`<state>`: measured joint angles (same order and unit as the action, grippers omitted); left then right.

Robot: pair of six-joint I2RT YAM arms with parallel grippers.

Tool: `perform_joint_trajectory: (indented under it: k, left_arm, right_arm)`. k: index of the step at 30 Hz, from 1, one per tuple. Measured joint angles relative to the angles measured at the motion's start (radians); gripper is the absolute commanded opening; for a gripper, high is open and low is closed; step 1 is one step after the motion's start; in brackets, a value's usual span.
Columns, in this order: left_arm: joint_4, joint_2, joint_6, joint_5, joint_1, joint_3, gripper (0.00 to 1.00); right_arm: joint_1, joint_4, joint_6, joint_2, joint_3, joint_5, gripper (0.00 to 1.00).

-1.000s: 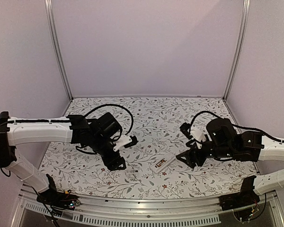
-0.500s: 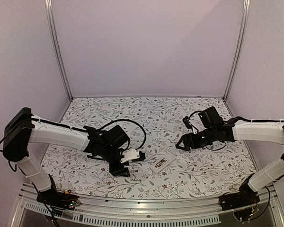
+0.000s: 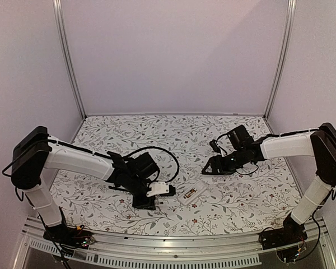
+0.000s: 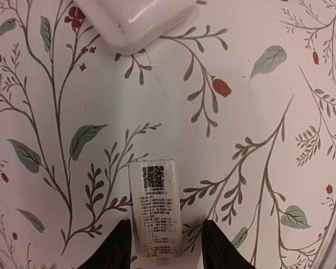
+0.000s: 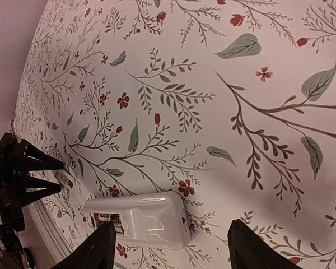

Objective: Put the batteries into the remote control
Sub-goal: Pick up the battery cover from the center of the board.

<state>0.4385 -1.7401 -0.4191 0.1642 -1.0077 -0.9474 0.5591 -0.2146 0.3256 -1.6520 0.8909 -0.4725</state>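
Observation:
The white remote control [image 3: 191, 193] lies back up on the flowered cloth. In the right wrist view the remote [image 5: 148, 219] shows two reddish-gold batteries [image 5: 107, 218] lying in its open recess. A small white battery cover [image 4: 155, 216] with a printed label lies flat on the cloth between the fingertips of my left gripper [image 4: 163, 246], which is open around it and low over it. The left gripper [image 3: 155, 200] sits just left of the remote. My right gripper [image 3: 206, 170] is open and empty, raised above and to the right of the remote, and also shows in its wrist view [image 5: 171, 252].
The rounded end of the remote [image 4: 134, 19] is just ahead of the left fingers. The left gripper's black fingers [image 5: 22, 179] show at the left edge of the right wrist view. The table's metal front rail [image 3: 173, 244] runs close to the left gripper.
The left gripper has come down and moved right to the small cover beside the remote. The right gripper has come down and moved left.

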Motion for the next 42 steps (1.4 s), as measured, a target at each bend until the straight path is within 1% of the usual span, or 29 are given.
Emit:
perform_joint_trajectory:
  k: [5, 9, 12, 18, 22, 26, 30, 36, 42]
  left_arm:
    - [0.006, -0.017, 0.002, -0.016, -0.002, -0.018, 0.36]
    - [0.019, -0.04, 0.002, -0.029, -0.003, -0.047, 0.35]
    - [0.03, -0.051, 0.0, -0.047, -0.01, -0.061, 0.35]
    - [0.053, -0.058, 0.0, -0.111, -0.036, -0.081, 0.39]
    - [0.068, -0.058, 0.0, -0.126, -0.04, -0.085, 0.39]
    - [0.106, -0.058, 0.0, -0.116, -0.037, -0.093, 0.35]
    - [0.145, -0.058, 0.003, -0.081, -0.032, -0.098, 0.29]
    - [0.171, -0.064, 0.013, -0.069, -0.028, -0.113, 0.23]
    - [0.185, -0.068, 0.066, -0.084, -0.028, -0.128, 0.17]
  right_arm:
    - [-0.006, 0.005, 0.005, -0.032, 0.01, -0.033, 0.69]
    - [-0.007, 0.01, 0.008, -0.058, 0.019, -0.053, 0.69]
    - [-0.01, 0.011, 0.011, -0.063, 0.019, -0.066, 0.69]
    - [-0.011, 0.014, 0.011, -0.065, 0.019, -0.09, 0.68]
    - [-0.013, 0.014, 0.011, -0.072, 0.019, -0.106, 0.68]
    - [-0.013, 0.014, 0.011, -0.087, 0.019, -0.12, 0.67]
    - [-0.014, 0.014, 0.011, -0.109, 0.021, -0.145, 0.67]
    - [-0.016, 0.014, 0.015, -0.124, 0.021, -0.177, 0.6]
    - [-0.016, 0.014, 0.018, -0.124, 0.021, -0.2, 0.58]
